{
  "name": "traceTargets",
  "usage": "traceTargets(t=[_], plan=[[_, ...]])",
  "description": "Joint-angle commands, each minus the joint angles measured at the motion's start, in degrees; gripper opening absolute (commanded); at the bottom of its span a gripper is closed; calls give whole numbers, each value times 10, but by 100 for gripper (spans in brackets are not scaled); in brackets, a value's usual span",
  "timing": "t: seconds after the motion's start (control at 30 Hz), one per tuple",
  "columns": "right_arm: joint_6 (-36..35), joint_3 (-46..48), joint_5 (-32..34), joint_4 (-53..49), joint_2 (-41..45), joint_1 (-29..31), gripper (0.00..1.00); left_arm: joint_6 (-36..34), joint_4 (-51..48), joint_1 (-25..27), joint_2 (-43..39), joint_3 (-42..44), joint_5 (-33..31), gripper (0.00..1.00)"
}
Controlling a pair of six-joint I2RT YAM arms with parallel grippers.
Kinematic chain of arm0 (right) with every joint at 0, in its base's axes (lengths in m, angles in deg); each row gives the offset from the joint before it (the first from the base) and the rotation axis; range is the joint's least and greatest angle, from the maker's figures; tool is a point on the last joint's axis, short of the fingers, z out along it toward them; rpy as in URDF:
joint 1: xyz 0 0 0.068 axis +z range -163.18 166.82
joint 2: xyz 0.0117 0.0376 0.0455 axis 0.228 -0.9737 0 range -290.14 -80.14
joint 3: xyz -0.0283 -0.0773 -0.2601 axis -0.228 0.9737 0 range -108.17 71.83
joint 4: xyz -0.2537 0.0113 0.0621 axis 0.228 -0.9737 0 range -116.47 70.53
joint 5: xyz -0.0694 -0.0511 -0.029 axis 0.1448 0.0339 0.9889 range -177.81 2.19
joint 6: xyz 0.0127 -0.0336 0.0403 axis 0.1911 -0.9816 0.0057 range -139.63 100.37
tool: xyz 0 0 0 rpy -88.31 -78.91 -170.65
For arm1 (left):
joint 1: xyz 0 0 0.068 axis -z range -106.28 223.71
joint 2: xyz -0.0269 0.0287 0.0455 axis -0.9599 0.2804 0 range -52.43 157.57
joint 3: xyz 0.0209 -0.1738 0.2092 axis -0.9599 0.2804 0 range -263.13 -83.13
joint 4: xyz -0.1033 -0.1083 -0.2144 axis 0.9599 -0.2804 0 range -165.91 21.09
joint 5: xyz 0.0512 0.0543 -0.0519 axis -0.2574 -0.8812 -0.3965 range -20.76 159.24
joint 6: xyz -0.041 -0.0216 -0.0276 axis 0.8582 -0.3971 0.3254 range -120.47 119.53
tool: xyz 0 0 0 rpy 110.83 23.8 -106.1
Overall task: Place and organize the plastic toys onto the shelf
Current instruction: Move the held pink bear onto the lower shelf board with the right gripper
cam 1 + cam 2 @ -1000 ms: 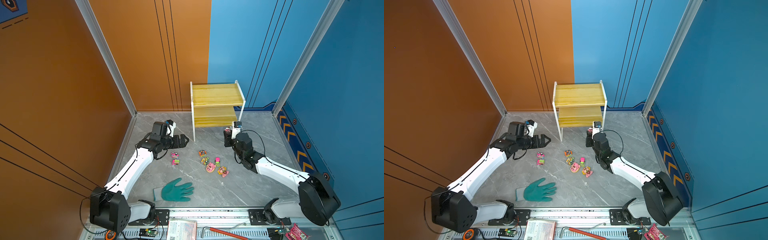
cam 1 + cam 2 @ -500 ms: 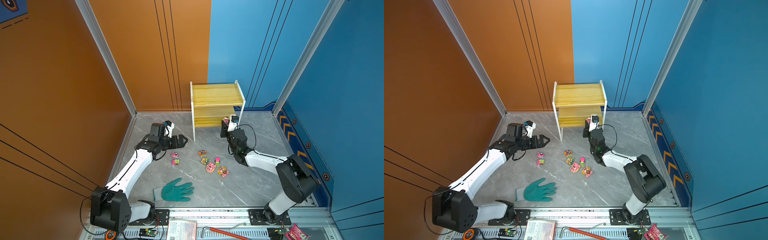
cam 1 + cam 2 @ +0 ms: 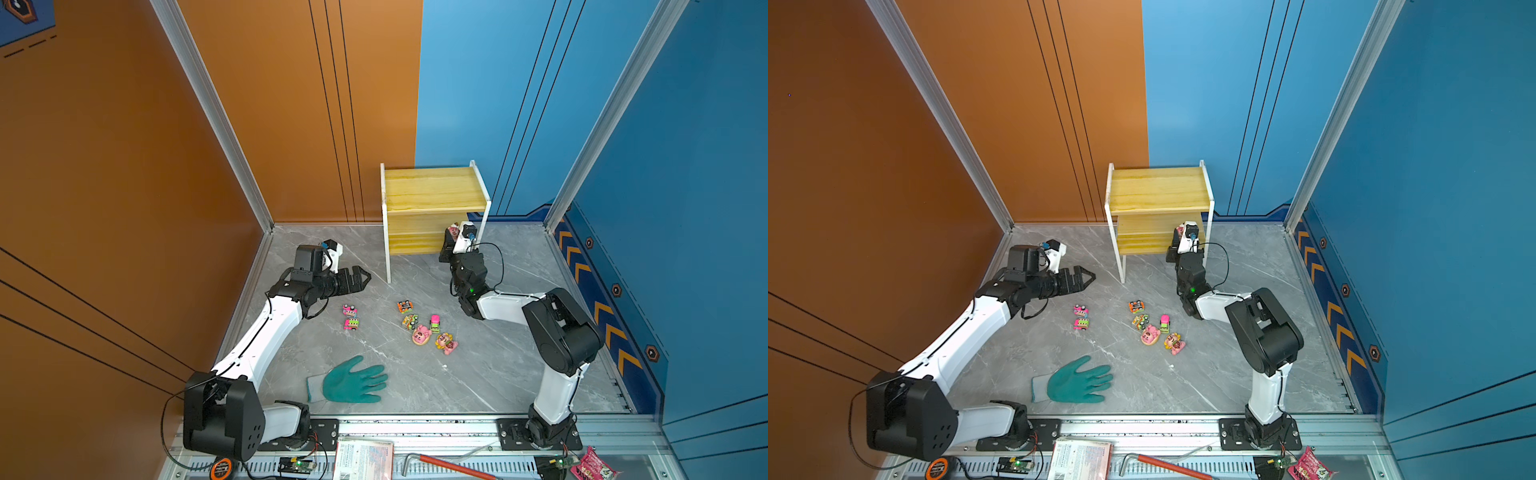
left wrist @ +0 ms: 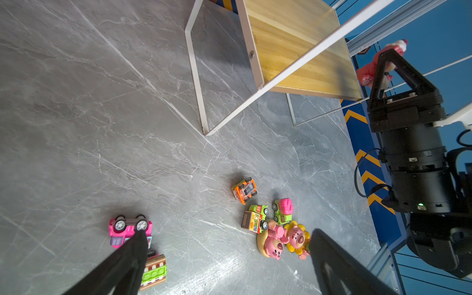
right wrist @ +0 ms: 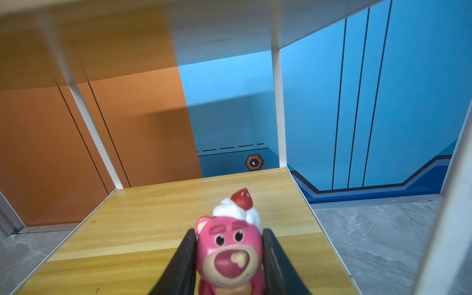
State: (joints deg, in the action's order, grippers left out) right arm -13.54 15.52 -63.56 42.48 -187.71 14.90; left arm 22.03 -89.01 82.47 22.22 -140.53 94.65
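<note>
Since a second ago the right arm has carried its load away from the toy pile and up to the shelf front, elbow folding in behind it; the left arm has barely shifted. The pink bear (image 5: 228, 255), topped with white cream and a red berry, is pinched at the head by the right gripper (image 5: 229, 233), jaws narrow and closed on it. It hangs upright over the front of the lower board (image 5: 153, 204) of the shelf (image 3: 432, 189), under the top board and close to the right front leg (image 3: 487, 214). Whether its feet touch the wood cannot be told. Both boards are otherwise bare.

Seven toys lie on the bench (image 3: 498, 374). A pink car (image 3: 350, 310) and a pink-and-green car (image 3: 351, 324) sit just beside each other. Further right is a cluster: orange car (image 3: 405, 306), green car (image 3: 409, 321), pink-topped car (image 3: 434, 323), second bear (image 3: 421, 335) and sunflower bear (image 3: 446, 343). The left gripper (image 3: 365, 276) hovers near the pair of cars, jaws wide and empty. A teal glove (image 3: 353, 380) lies well apart, nearer the front.

This looks like the placing of the first toy. The next move calls for lowering until the bear seats, spreading the jaws, then backing straight out clear of leg and top board.
</note>
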Motion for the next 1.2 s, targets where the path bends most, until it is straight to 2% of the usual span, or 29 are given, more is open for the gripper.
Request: traceTargets(t=[0.0,0.63,1.17], plan=[[-18,-22,22,52,-13,-5,25,6,13,-7,9,1,19,99],[-13,-26,34,84,-60,-15,30,9,22,-13,17,3,24,99],[-22,-16,45,83,-69,-5,40,9,24,-13,16,7,23,99]])
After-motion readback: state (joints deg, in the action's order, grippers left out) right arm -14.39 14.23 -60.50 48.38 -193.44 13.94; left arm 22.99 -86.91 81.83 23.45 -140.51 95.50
